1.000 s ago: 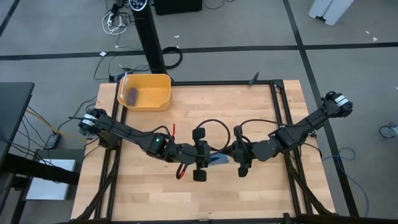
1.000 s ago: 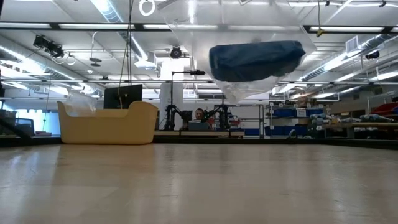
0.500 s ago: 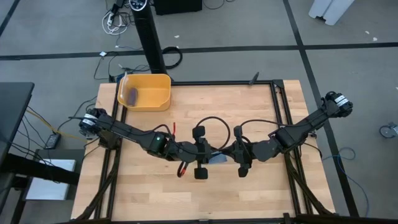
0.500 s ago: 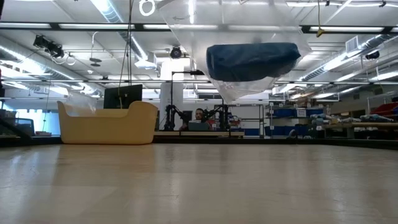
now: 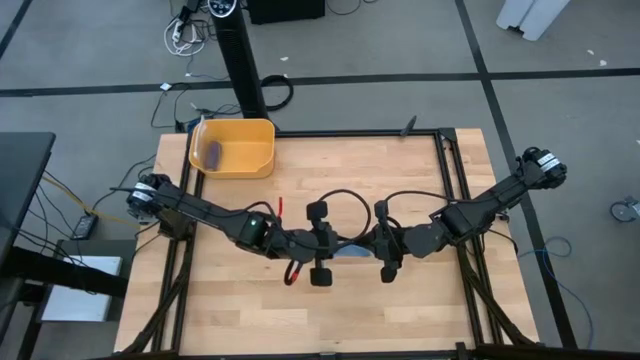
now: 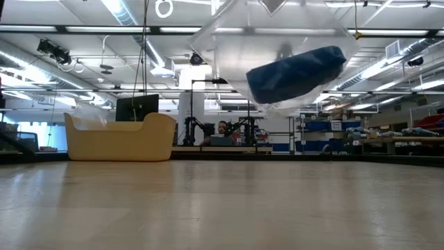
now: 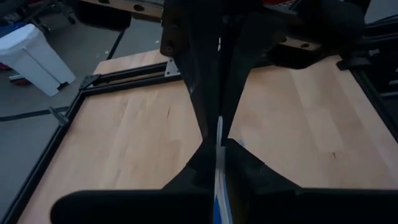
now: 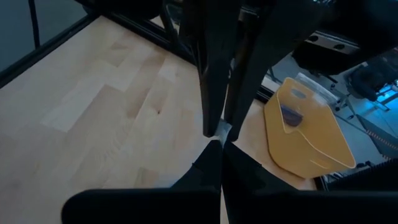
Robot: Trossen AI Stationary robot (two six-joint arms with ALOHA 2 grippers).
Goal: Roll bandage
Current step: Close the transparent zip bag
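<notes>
The bandage [image 6: 295, 73] is a dark blue roll inside a clear crinkly packet [image 6: 232, 42]. The packet hangs well above the table, and the roll slants with one end higher. In the high view the packet [image 5: 351, 254] sits between my two grippers over the middle of the table. My left gripper [image 5: 333, 252] is shut on its left side. My right gripper [image 5: 372, 250] is shut on its right side. My left gripper pinches a thin edge of the clear packet [image 7: 219, 129] between its two fingers, coming about level from the table's left. The packet is lifted clear of the table. My right gripper pinches the opposite thin edge of the packet [image 8: 222, 130] between its two fingers, coming about level from the table's right. The packet hangs between the two holds.
A yellow bin [image 5: 240, 160] stands at the far left of the table with a dull purple-grey cylinder [image 5: 213, 152] inside. Black frame rails [image 5: 452, 190] run along the table's sides. Bare wood lies under the packet and toward the near edge.
The packet has tipped in the low view. The blue roll, which hung level, now slants with one end raised, and the plastic above it has spread wider. Both grippers have stayed over the middle of the table.
</notes>
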